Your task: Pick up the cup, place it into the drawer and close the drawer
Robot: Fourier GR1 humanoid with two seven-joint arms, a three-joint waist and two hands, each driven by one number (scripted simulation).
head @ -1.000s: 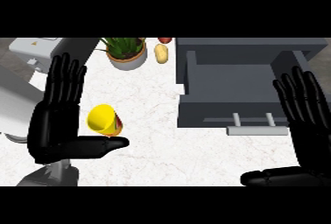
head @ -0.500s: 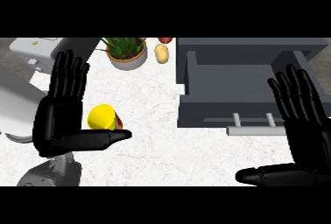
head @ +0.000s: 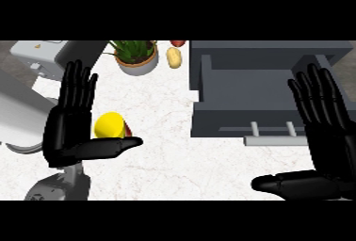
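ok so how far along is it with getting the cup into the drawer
Early. The drawer already stands open. The yellow cup is on the counter, beside the left hand, whose fingers are straight and thumb sits below the cup, not curled round it. The right hand is open over the drawer's right side. Grasping, placing and closing are all left.
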